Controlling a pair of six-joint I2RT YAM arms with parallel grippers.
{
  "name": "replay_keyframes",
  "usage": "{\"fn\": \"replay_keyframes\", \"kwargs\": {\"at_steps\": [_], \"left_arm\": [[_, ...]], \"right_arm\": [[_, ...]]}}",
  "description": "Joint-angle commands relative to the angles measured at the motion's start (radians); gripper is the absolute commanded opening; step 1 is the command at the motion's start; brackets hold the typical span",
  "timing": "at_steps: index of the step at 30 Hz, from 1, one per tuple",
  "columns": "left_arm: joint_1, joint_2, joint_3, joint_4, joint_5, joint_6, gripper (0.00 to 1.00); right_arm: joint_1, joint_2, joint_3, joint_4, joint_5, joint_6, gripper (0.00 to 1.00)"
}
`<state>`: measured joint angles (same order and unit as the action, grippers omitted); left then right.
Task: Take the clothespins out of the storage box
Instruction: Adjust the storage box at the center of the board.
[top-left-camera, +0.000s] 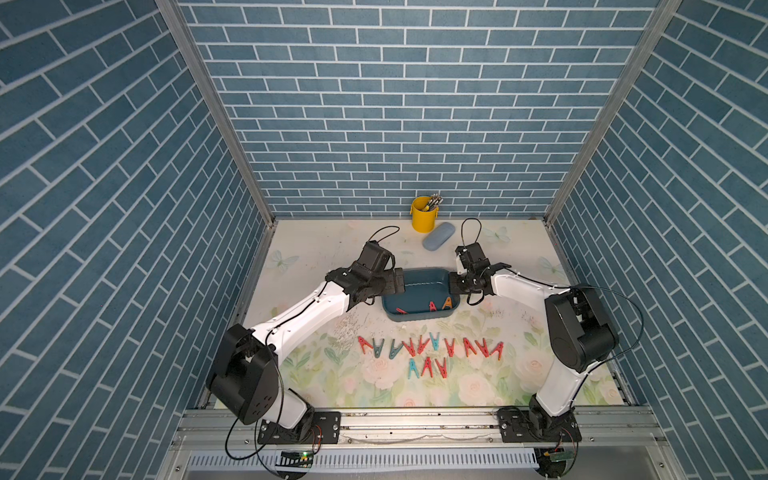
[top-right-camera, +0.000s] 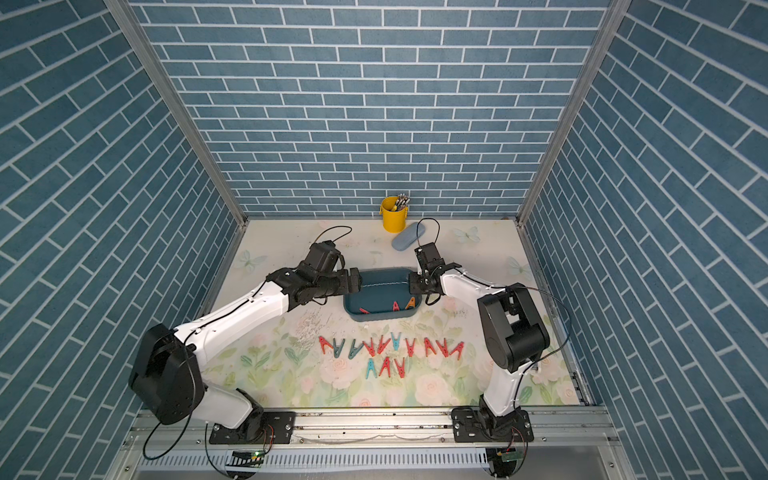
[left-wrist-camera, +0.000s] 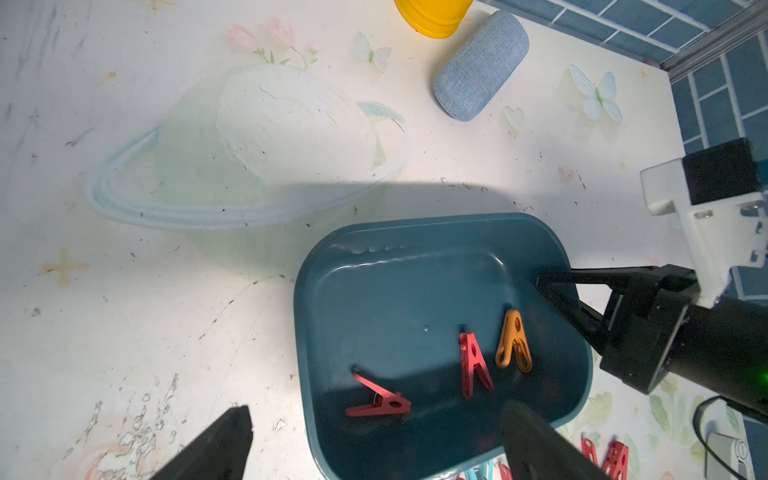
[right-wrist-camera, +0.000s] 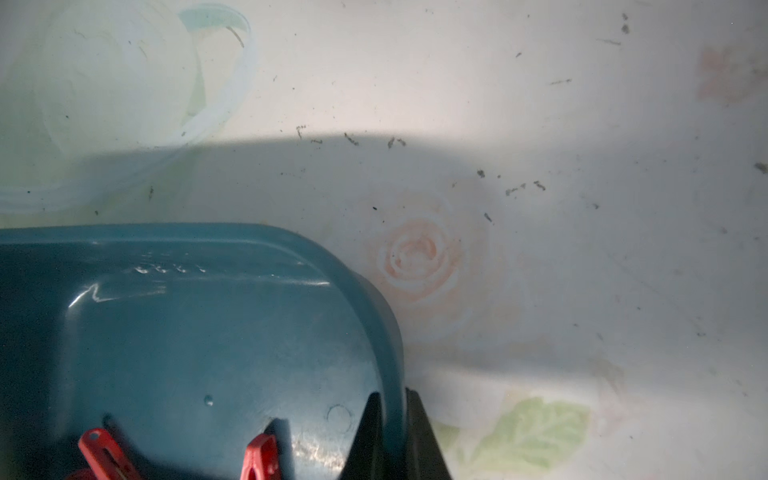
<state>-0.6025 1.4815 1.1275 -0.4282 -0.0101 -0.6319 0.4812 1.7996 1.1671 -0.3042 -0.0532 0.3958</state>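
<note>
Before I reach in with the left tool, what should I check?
1. Grip: right tool shut on box rim: ok.
2. Reach: left tool open at the box's end: ok.
3. Box emptied: not ok; red clip, second red clip and orange clip remain.
4. Those three lie apart, none stacked: ok.
5. Box flat on table: ok.

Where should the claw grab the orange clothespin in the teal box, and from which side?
Probably across the narrow tip of the orange clothespin, from straight above: it lies flat on the storage box floor, legs splayed, and the walls block sideways approaches.
</note>
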Motion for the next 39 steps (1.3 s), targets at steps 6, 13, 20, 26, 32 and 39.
{"fn": "replay_keyframes", "kwargs": {"at_steps": [6, 13, 20, 26, 32, 39], "left_arm": [[0.011, -0.135, -0.097, 0.067, -0.039, 0.008, 1.00], [0.034, -0.242, -0.168, 0.083, -0.043, 0.021, 0.99], [0.047, -0.333, -0.258, 0.132, -0.011, 0.006, 1.00], [0.048, -0.357, -0.276, 0.134, 0.005, -0.006, 0.99], [0.048, -0.351, -0.265, 0.117, 0.021, -0.015, 0.99], [0.046, -0.343, -0.255, 0.105, 0.050, -0.037, 1.00]], "right_arm": [[-0.013, 0.096, 0.261, -0.423, -0.041, 0.013, 0.00], [-0.041, 0.163, 0.396, -0.597, -0.163, 0.007, 0.00], [-0.060, 0.181, 0.459, -0.635, -0.264, 0.062, 0.00], [-0.062, 0.141, 0.409, -0.589, -0.256, 0.094, 0.00], [-0.062, 0.052, 0.258, -0.448, -0.247, 0.153, 0.00], [-0.042, -0.099, 0.041, -0.160, -0.114, 0.210, 0.00]]}}
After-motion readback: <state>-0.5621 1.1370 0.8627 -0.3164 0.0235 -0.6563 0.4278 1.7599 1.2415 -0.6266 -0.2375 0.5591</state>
